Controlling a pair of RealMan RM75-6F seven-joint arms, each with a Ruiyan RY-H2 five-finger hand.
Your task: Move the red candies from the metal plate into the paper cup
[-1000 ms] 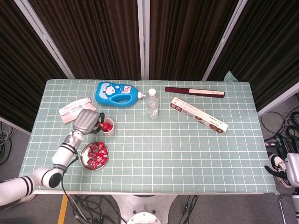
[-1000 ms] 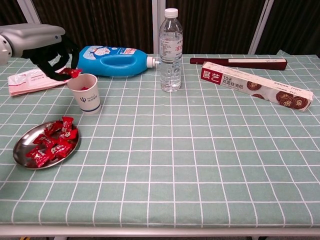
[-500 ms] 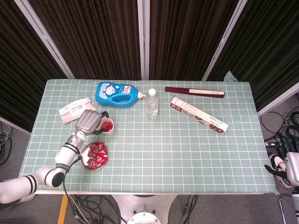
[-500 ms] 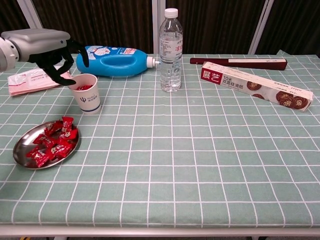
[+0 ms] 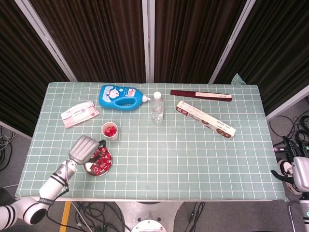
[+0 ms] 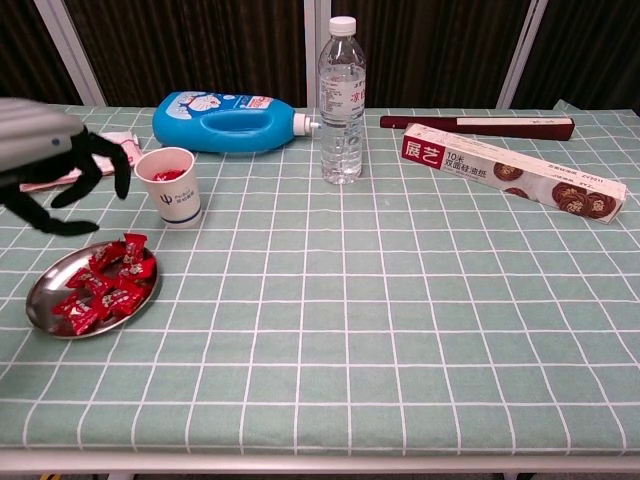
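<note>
**Kid:** What is nearest to you?

**Me:** My left hand [image 6: 50,170]. It hangs just over the near left part of the table [image 6: 400,330], above the left side of the plate [image 6: 40,300]. My fingers [image 6: 95,160] are spread apart and hold nothing. They do not touch the plate.

**Kid:** Where are the candies?

**Me:** A heap of red candies [image 6: 105,285] lies on the plate. A few more sit inside the cup [image 6: 172,187], which stands upright just past the plate, a little to the right.

**Kid:** So what step is this?

**Me:** I think I am going for one more candy. Lots are left, so the job is not close to done.

**Kid:** What must you do next?

**Me:** Come down onto the heap and pinch just one candy. They lie packed close together, so I must pick one at the edge. Then I lift it and carry it over the cup. The cup is light, so I must not bump it.

**Kid:** What is farther back?

**Me:** A pack of wipes [image 5: 79,113] at the far left, a blue jug [image 6: 225,122] lying down, a water bottle [image 6: 342,100] standing up, a long box [image 6: 510,170], and a dark flat case [image 6: 480,125] at the far edge.

**Kid:** And your right hand?

**Me:** I cannot see it.
</note>
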